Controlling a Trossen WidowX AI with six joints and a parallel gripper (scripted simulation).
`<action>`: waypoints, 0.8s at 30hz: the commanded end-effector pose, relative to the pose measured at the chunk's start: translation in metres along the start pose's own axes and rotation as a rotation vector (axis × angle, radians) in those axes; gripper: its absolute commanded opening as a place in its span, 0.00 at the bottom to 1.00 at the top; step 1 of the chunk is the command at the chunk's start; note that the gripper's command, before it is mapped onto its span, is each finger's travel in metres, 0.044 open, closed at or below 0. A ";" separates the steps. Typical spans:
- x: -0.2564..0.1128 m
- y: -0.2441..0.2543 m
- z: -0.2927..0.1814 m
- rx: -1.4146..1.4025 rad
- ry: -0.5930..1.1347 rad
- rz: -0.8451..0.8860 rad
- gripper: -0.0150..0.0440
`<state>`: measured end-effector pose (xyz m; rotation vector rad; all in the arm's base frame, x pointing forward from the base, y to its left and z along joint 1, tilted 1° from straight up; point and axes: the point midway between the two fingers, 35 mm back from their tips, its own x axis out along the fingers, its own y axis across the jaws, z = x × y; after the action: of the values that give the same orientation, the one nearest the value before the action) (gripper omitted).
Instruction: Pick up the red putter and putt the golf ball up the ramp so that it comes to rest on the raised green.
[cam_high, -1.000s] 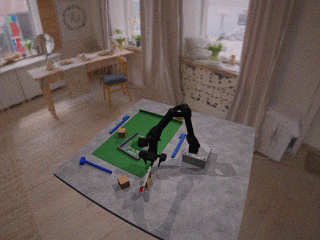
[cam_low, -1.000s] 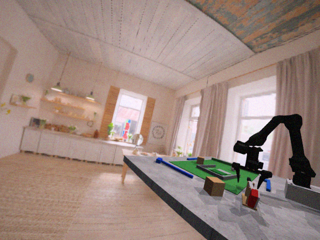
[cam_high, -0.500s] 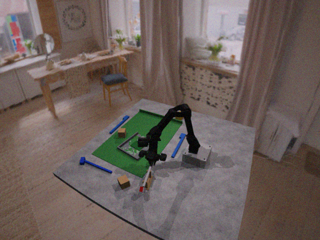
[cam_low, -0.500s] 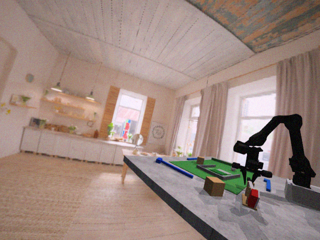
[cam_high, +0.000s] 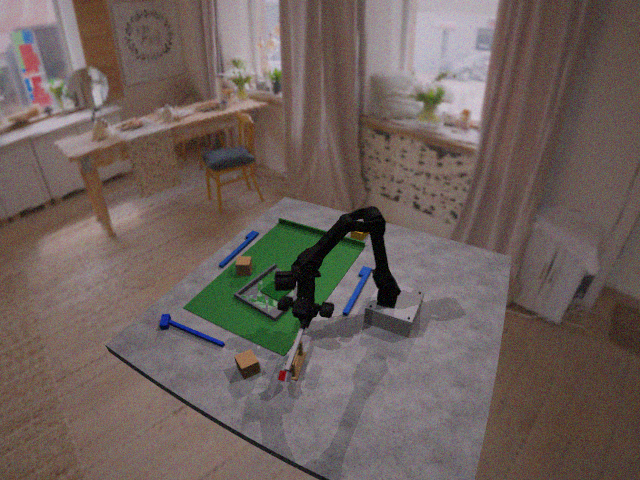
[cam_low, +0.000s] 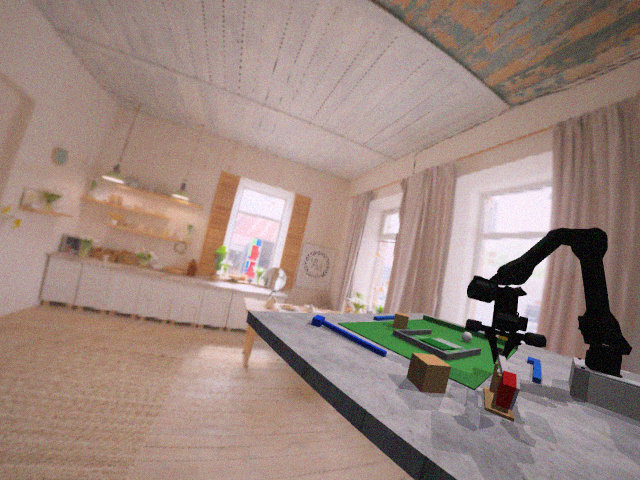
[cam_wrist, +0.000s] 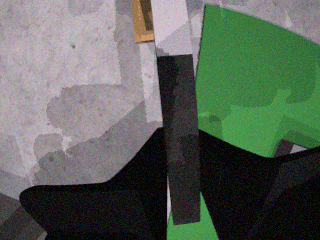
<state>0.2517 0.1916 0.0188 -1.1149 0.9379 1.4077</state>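
Observation:
The red putter has a red head (cam_high: 282, 375) (cam_low: 508, 390), a pale shaft (cam_wrist: 172, 30) and a dark grip (cam_wrist: 182, 175). It leans in a small wooden stand (cam_high: 298, 364) (cam_low: 498, 410) (cam_wrist: 145, 36). My gripper (cam_high: 303, 325) (cam_low: 497, 356) (cam_wrist: 173, 132) is shut on the putter's dark grip, with one finger on each side. The white golf ball (cam_low: 466, 336) sits on the green mat (cam_high: 222, 304) (cam_low: 467, 374) (cam_wrist: 250, 65); the arm hides it in the top view. The raised green (cam_high: 276, 289) (cam_low: 438, 343) lies inside grey walls, partly hidden by the arm in the top view.
Blue clubs (cam_high: 196, 333) (cam_low: 351, 336) lie on both sides of the mat and near its front left. One wooden cube (cam_high: 247, 363) (cam_low: 428, 373) stands left of the putter, another (cam_high: 243, 265) (cam_low: 400, 320) on the mat. A yellow block (cam_high: 358, 235) is at the back.

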 end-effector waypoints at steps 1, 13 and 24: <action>-0.031 -0.006 0.013 -0.009 -0.027 -0.024 0.25; -0.071 -0.002 0.015 0.008 -0.013 -0.023 0.25; -0.088 -0.022 -0.042 0.246 0.025 -0.079 0.25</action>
<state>0.2743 0.1453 0.0912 -1.0130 1.0199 1.2342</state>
